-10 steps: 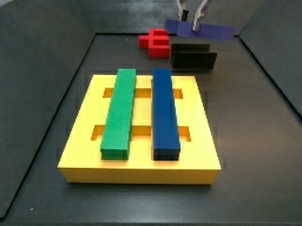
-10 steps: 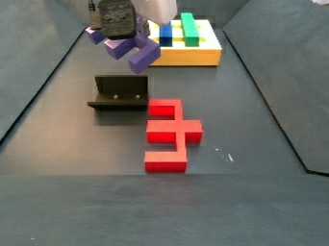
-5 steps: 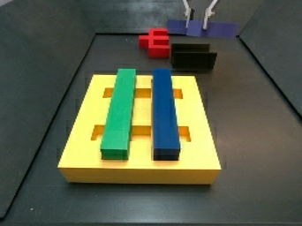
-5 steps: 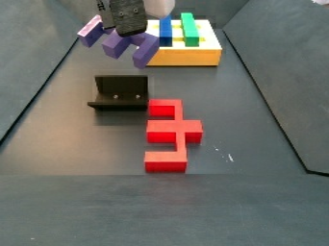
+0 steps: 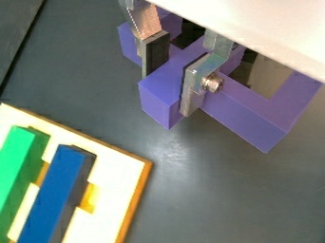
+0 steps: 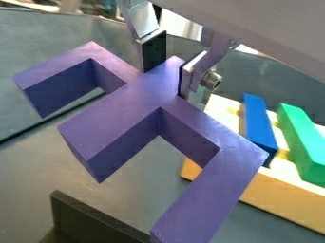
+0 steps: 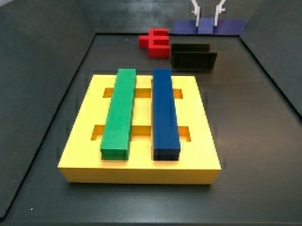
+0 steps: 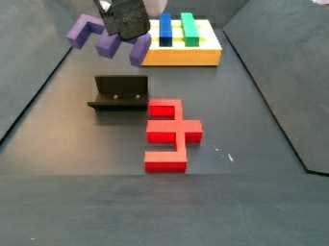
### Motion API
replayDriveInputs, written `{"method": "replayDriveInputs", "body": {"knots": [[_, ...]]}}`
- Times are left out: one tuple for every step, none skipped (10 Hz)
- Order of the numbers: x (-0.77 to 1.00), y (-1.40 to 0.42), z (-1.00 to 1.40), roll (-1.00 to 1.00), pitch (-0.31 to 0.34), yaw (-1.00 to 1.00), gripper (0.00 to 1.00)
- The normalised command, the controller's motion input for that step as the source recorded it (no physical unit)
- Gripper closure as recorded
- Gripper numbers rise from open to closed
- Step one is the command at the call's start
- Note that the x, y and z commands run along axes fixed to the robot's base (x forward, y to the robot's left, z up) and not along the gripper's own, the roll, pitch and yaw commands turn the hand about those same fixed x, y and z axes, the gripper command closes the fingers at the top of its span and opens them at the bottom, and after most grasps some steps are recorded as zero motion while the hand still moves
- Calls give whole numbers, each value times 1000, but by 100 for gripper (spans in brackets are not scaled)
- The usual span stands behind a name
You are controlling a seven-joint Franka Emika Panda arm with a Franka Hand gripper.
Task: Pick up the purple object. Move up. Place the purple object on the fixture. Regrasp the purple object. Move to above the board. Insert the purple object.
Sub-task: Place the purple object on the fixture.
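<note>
Gripper (image 8: 125, 27) with the purple object (image 8: 92, 32) clamped between its fingers (image 5: 193, 84) has climbed higher since 1 s ago. In a side view the purple object (image 7: 210, 26) now sits nearer the top edge, further above the fixture (image 7: 193, 57). It has also rotated: one end now sticks out further toward the left wall.

Even, soft overhead light, faint shadows; low-resolution frames, wrist views slightly blurred.
</note>
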Motion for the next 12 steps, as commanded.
{"method": "replayDriveInputs", "body": {"knots": [[271,114,-14,-363,14,500,100],[234,94,-54,-349,0,543,100],[223,100,-69,-349,0,551,100],[223,103,-63,-317,0,551,100],[183,137,-37,-277,0,557,100],[114,183,-66,-226,0,591,100],[114,220,-17,-180,0,566,100],[160,254,-6,-86,74,460,100],[91,220,-114,0,103,329,100],[0,180,-177,17,66,217,100],[0,160,-220,9,54,154,100],[0,131,-237,0,17,146,100]]}}
